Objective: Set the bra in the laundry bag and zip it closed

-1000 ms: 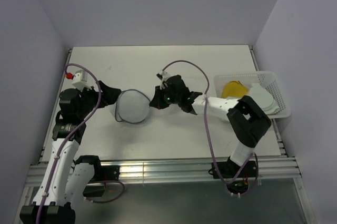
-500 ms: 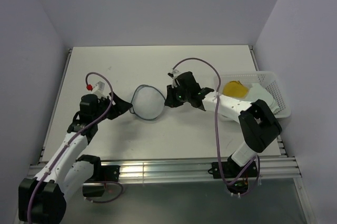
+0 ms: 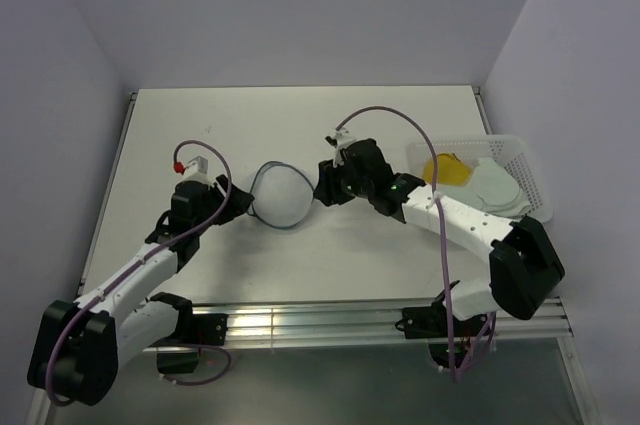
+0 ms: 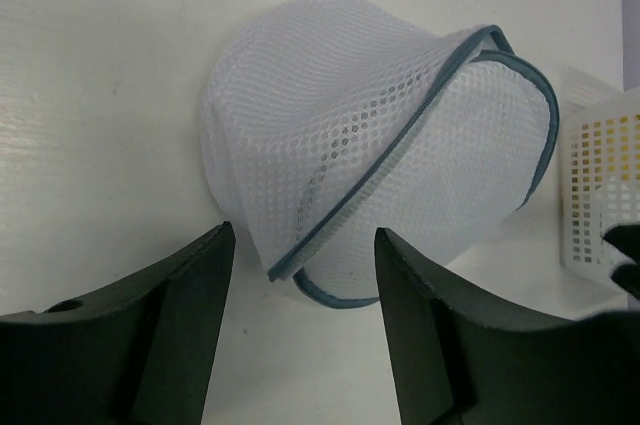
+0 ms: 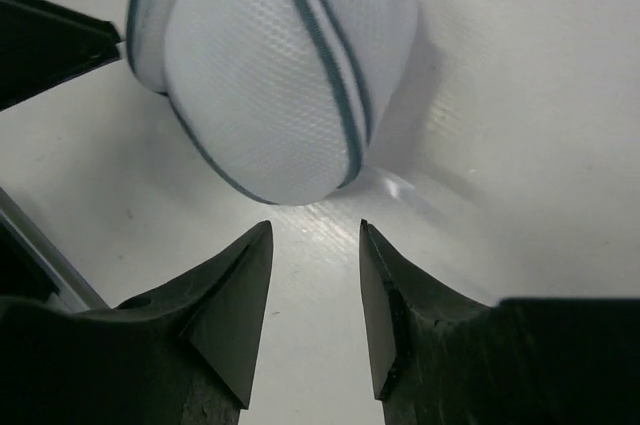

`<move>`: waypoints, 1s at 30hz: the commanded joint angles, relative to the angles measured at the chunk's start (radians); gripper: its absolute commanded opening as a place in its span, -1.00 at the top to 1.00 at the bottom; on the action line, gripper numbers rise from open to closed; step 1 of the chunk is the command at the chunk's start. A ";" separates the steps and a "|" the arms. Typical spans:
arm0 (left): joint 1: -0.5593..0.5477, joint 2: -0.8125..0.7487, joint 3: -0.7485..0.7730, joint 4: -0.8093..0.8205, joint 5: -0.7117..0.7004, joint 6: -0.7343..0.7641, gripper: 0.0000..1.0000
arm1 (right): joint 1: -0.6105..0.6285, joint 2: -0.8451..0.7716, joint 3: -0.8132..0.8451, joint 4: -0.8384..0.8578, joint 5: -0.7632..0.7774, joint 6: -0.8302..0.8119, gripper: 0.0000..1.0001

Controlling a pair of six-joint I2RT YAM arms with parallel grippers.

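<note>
The laundry bag (image 3: pixel 280 195) is a round white mesh dome with a dark zipper rim, lying on the table between my grippers. My left gripper (image 3: pixel 243 203) is open just left of it; in the left wrist view the bag (image 4: pixel 380 145) lies just past the spread fingertips of the left gripper (image 4: pixel 303 245). My right gripper (image 3: pixel 325 188) is open just right of it; in the right wrist view the bag (image 5: pixel 270 75) lies just beyond the right gripper (image 5: pixel 315 235). A yellow bra (image 3: pixel 445 170) lies in the basket.
A white perforated plastic basket (image 3: pixel 535 207) stands at the table's right edge and also holds a white rounded item (image 3: pixel 495 190). Its corner shows in the left wrist view (image 4: pixel 600 195). Walls close in the table at the back and sides.
The bag has shifted right across the table, with both grippers staying at its sides. The left arm has stretched out lower and further right; the right arm has drawn back right.
</note>
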 commanded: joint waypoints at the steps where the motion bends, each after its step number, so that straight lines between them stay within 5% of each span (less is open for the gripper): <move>1: -0.009 0.038 -0.011 0.161 -0.033 0.019 -0.29 | 0.070 -0.070 -0.014 0.009 0.058 -0.020 0.07; 8: -0.024 0.138 -0.018 0.273 -0.006 0.039 -0.03 | 0.148 -0.109 -0.093 0.119 0.014 0.061 0.27; 12: -0.029 0.191 -0.015 0.308 -0.015 0.036 0.31 | 0.176 -0.092 -0.106 0.181 0.024 0.100 0.17; 16: -0.041 0.165 -0.030 0.328 -0.022 0.022 0.99 | 0.176 -0.035 -0.104 0.216 0.103 0.134 -0.04; 19: -0.050 0.115 -0.054 0.325 -0.029 0.013 1.00 | 0.163 0.039 -0.057 0.207 0.169 0.144 -0.03; 24: -0.070 -0.003 -0.110 0.319 0.006 -0.030 1.00 | 0.094 0.165 -0.014 0.225 0.213 0.195 0.33; 30: -0.139 -0.086 -0.182 0.331 -0.017 -0.118 1.00 | 0.042 0.299 0.057 0.311 0.184 0.213 0.21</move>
